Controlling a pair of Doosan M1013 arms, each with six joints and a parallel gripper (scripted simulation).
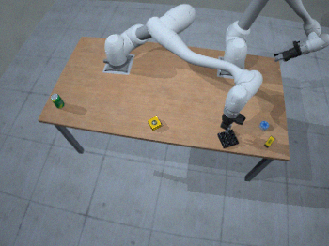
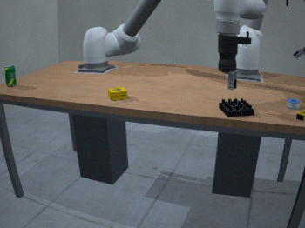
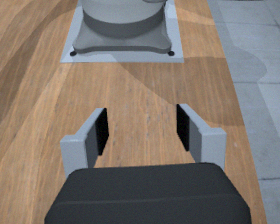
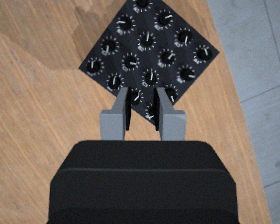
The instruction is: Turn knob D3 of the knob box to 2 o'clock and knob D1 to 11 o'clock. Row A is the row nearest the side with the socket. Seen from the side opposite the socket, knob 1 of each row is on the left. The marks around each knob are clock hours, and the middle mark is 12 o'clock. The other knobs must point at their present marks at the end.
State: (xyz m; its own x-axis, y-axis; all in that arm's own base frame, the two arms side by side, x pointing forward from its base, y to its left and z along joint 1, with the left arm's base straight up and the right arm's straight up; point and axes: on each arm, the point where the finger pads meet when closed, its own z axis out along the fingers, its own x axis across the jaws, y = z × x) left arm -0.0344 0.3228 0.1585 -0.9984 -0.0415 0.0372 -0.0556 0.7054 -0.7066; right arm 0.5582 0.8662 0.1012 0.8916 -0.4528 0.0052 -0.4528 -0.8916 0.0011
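The black knob box [image 1: 228, 139] [image 2: 237, 112] [image 4: 149, 59] lies near the table's front edge, turned diagonally in the right wrist view. Its rows of black knobs have white pointers and white marks around them. My right gripper [image 1: 227, 130] [image 2: 232, 88] [image 4: 142, 100] is partly open and empty, above the box. In the right wrist view its fingertips overlap the box's lower corner, where a knob [image 4: 136, 97] shows between them. The fingers partly hide neighbouring knobs. I cannot make out the socket or row letters. My left gripper [image 1: 278, 57] [image 3: 142, 120] is wide open and empty, raised at the far right.
A blue round object [image 1: 264, 125] [image 2: 293, 103] and a yellow and black item [image 1: 269, 142] [image 2: 301, 115] lie right of the box. A yellow block [image 1: 154, 123] [image 2: 117, 94] is left of it. A green can [image 1: 57, 101] [image 2: 10, 77] stands far left.
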